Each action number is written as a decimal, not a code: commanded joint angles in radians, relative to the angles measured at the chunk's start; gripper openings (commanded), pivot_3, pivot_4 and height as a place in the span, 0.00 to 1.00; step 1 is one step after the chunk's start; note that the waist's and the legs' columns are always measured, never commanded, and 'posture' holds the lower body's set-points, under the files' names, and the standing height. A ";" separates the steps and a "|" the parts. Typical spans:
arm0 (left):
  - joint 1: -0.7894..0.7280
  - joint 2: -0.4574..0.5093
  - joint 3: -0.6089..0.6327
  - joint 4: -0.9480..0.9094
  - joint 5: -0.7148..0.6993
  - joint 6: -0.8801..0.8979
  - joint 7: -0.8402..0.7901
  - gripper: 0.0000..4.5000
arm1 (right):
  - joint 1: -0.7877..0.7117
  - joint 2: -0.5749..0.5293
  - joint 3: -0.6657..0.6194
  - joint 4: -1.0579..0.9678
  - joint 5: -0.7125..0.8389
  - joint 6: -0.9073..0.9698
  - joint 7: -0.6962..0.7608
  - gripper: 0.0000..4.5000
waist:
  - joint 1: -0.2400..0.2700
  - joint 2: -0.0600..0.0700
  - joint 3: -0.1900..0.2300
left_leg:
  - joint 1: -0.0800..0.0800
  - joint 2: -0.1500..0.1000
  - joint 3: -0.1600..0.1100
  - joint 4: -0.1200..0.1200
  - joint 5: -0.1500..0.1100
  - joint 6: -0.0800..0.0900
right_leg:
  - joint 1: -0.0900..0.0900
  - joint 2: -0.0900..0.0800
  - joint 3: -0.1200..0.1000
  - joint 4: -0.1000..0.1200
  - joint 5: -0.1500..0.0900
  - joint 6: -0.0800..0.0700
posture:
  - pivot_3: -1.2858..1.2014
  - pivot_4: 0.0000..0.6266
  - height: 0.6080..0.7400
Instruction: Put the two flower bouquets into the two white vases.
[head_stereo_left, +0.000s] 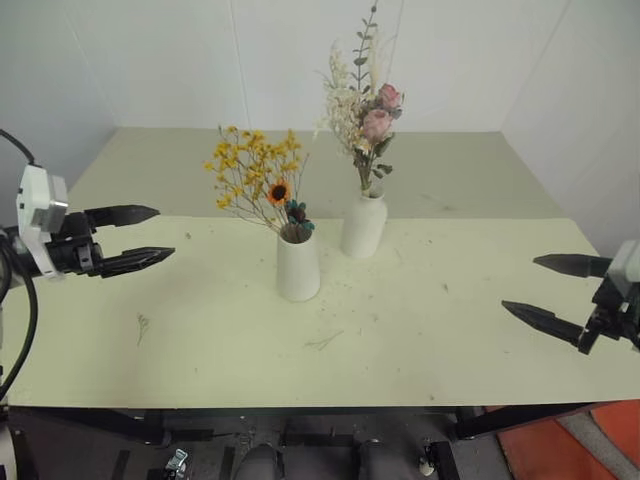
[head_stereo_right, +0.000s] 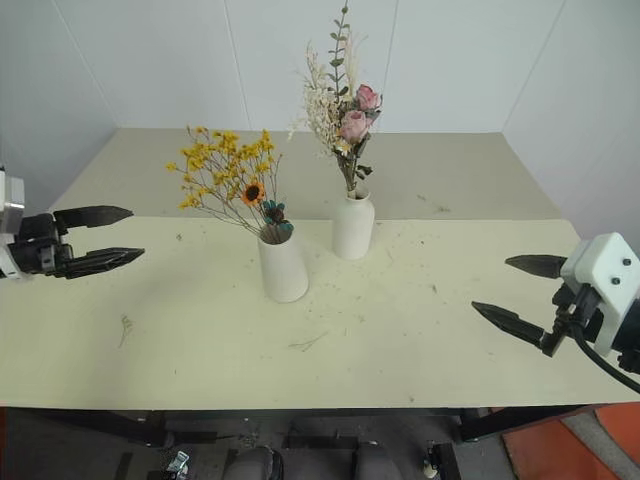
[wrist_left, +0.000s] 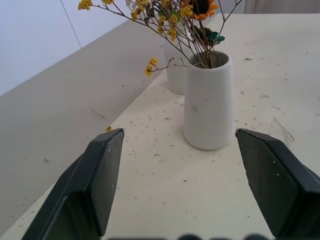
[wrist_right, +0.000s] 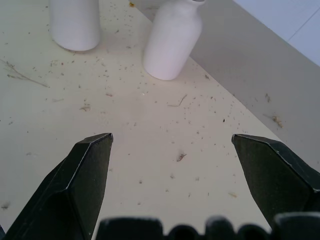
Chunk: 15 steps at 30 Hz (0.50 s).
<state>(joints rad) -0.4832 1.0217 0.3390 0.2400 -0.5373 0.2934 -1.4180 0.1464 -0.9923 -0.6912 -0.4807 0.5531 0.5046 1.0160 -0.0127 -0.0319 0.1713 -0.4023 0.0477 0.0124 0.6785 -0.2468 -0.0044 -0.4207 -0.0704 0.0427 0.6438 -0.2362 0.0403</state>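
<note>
both bouquets look placed, the yellow-orange dried bunch in the tapered white ceramic vase and the cream-and-pink rose spray in the narrow-necked white vase, well between the spread, empty left gripper and right gripper.

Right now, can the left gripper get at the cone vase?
Probably yes. The left gripper is open and empty, facing the cone vase across bare table; only the overhanging yellow bouquet might get brushed.
</note>
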 joint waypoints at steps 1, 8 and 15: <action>-0.055 -0.007 -0.025 0.023 0.006 -0.030 -0.017 0.86 | 0.020 0.006 -0.081 -0.049 0.008 0.010 -0.012 1.00 | 0.002 0.000 0.000 | 0.000 0.000 0.000 0.000 0.000 0.000 | 0.000 0.000 0.000 0.000 0.000 0.000 | 0.52 0.24 1.00; -0.146 -0.028 -0.087 0.102 0.035 -0.067 -0.045 0.86 | 0.076 0.028 -0.127 -0.094 0.007 0.024 -0.028 1.00 | 0.002 0.000 0.000 | 0.000 0.000 0.000 0.000 0.000 0.000 | 0.000 0.000 0.000 0.000 0.000 0.000 | 0.52 0.24 1.00; -0.165 -0.033 -0.102 0.125 0.045 -0.092 -0.058 0.86 | 0.087 0.041 -0.116 -0.120 0.006 0.025 -0.051 1.00 | -0.004 0.000 0.000 | 0.000 0.000 0.000 0.000 0.000 0.000 | 0.000 0.001 0.001 0.000 0.000 0.000 | 0.52 0.24 1.00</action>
<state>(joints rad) -0.6323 0.9821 0.2191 0.3686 -0.4941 0.2199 -1.4734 0.2411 -0.9507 -0.7699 -0.5783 0.5543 0.5304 0.9786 -0.0163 -0.0323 0.1711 -0.4023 0.0476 0.0123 0.6789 -0.2468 -0.0045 -0.4206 -0.0698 0.0432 0.6443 -0.2362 0.0403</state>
